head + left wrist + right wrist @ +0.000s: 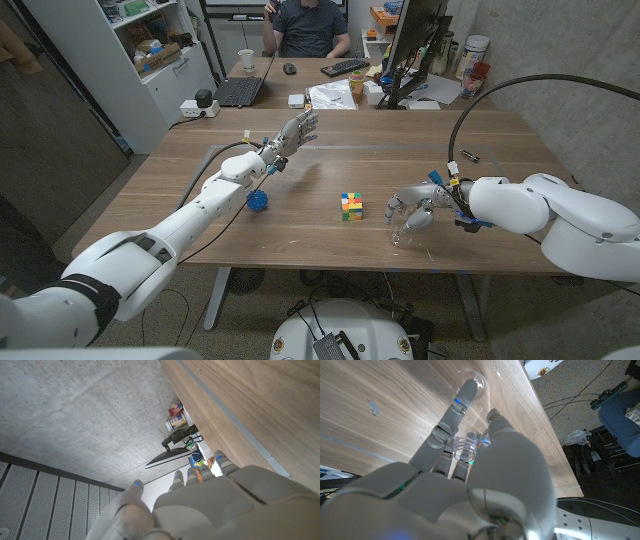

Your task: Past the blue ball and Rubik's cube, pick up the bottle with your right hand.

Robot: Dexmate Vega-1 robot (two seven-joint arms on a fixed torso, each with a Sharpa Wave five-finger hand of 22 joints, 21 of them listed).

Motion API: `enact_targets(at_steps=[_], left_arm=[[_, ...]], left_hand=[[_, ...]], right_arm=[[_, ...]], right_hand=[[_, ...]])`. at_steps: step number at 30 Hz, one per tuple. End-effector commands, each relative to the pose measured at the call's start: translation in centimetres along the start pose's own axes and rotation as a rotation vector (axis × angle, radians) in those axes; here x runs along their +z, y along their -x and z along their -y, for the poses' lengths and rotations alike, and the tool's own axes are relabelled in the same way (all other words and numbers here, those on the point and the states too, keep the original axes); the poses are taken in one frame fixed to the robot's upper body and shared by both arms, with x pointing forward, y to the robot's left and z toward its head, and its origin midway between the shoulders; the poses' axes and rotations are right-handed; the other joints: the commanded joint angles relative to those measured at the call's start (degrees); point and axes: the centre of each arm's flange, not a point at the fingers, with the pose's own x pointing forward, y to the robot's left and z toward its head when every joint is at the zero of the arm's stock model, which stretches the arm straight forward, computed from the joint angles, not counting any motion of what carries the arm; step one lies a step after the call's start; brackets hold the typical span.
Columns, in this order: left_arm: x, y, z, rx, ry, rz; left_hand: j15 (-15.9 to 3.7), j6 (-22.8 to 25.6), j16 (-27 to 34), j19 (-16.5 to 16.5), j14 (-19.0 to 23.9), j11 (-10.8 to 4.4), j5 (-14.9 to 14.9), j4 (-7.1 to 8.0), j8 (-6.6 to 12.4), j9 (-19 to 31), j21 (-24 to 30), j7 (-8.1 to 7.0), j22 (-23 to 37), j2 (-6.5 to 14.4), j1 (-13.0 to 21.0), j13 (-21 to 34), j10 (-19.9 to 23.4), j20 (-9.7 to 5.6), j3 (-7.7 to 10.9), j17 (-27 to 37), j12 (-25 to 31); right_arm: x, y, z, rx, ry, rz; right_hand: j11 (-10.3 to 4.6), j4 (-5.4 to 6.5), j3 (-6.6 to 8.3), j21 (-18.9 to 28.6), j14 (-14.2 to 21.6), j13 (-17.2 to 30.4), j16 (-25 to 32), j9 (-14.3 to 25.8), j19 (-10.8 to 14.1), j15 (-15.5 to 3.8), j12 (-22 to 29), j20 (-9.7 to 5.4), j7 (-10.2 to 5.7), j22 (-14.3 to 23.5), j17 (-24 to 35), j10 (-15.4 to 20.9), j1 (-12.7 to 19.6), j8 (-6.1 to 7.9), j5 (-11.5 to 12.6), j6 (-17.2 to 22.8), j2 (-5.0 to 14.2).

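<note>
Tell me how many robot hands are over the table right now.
2. The left hand is raised over the far side of the table, fingers spread. The right hand is near the front edge, wrapped around the clear bottle.

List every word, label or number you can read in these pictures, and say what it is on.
None can be read.
Bottle in the right hand: clear, no label seen.
Rubik's cube: coloured squares, no text.
Boxes behind the table: print too small and blurred.

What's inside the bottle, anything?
The bottle is clear and nothing shows in it: the wood of the table shows through its wall. The right robot hand wraps around it, and its fingers cover part of the body.
</note>
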Motion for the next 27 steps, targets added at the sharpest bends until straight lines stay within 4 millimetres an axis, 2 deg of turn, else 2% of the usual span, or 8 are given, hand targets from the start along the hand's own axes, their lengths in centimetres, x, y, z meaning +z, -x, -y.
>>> enact_targets(at_steps=[1,2,3,9,14,27], left_arm=[[0.1,0.2,-0.2,0.004,0.000,0.008],[0.2,0.2,-0.3,0.005,-0.001,0.008],[0.2,0.2,-0.3,0.004,-0.002,0.008],[0.2,0.3,-0.4,0.008,-0.001,0.010],[0.2,0.5,-0.5,0.011,0.000,0.010],[0.3,0.7,-0.7,0.018,-0.002,0.015]], left_hand=[[0.31,0.0,0.3,0.3,-3.3,0.17,0.3,0.05,0.26,0.3,0.0,0.18,0.2,0.7,-0.3,0.3,-2.5,0.44,-0.44,0.2,0.3],[0.25,0.0,0.3,0.3,-3.3,0.18,0.3,0.06,0.26,0.3,0.0,0.17,0.2,0.7,-0.4,0.3,-2.5,0.42,-0.46,0.2,0.3],[0.24,0.0,0.3,0.3,-3.4,0.17,0.3,0.07,0.26,0.3,0.0,0.18,0.2,0.7,-0.4,0.3,-2.5,0.40,-0.47,0.2,0.3],[0.25,0.0,0.3,0.3,-3.4,0.11,0.3,0.12,0.26,0.3,0.0,0.21,0.2,0.6,-0.4,0.3,-2.5,0.32,-0.60,0.2,0.3],[0.28,0.0,0.3,0.3,-3.4,0.16,0.3,0.16,0.25,0.3,-0.1,0.06,0.2,0.6,-0.5,0.3,-2.5,0.33,-0.77,0.2,0.3],[0.26,0.0,0.3,0.3,-3.5,0.14,0.4,0.20,0.25,0.3,-0.1,0.10,0.2,0.6,-0.5,0.3,-2.6,0.35,-1.06,0.2,0.3]], right_arm=[[-0.6,-0.4,-0.2,-0.026,-0.054,-0.010],[-0.7,-0.5,-0.2,-0.016,-0.063,-0.013],[-0.7,-0.5,-0.3,-0.015,-0.067,-0.010],[-0.7,-0.5,-0.2,-0.031,-0.060,-0.008],[-0.7,-0.5,0.1,-0.031,-0.054,-0.008],[-1.0,1.1,2.2,-0.121,-0.010,-0.048]], right_hand=[[1.87,0.30,-0.98,1.6,21.4,2.9,12.8,0.7,0.3,-14.28,4.6,-0.27,3.42,0.5,11.2,4.5,8.3,1.10,0.5,5.0,5.92],[2.04,0.39,-1.02,1.7,21.8,3.2,12.9,0.7,0.2,-14.28,4.9,-0.29,3.76,0.5,11.5,4.7,8.4,1.07,0.5,5.2,6.03],[2.77,0.50,-1.16,2.1,22.5,4.0,13.0,1.0,0.2,-14.21,6.1,-0.35,4.77,0.5,12.2,5.5,8.8,1.30,0.6,6.2,6.16],[3.55,0.37,-1.22,2.7,23.8,5.3,12.9,1.7,0.3,-14.24,7.7,-0.43,5.57,0.5,13.3,6.1,9.7,1.40,0.8,6.5,6.15],[4.01,0.34,-1.16,2.9,23.9,6.1,12.4,2.2,0.0,-14.10,8.4,-0.49,5.60,0.5,13.7,5.8,10.3,1.19,1.0,6.0,6.15],[3.93,0.66,-1.05,3.3,24.2,7.3,11.5,3.1,-0.5,-13.96,9.6,-0.50,5.47,0.3,14.3,5.5,10.7,1.25,1.3,6.1,6.48]])
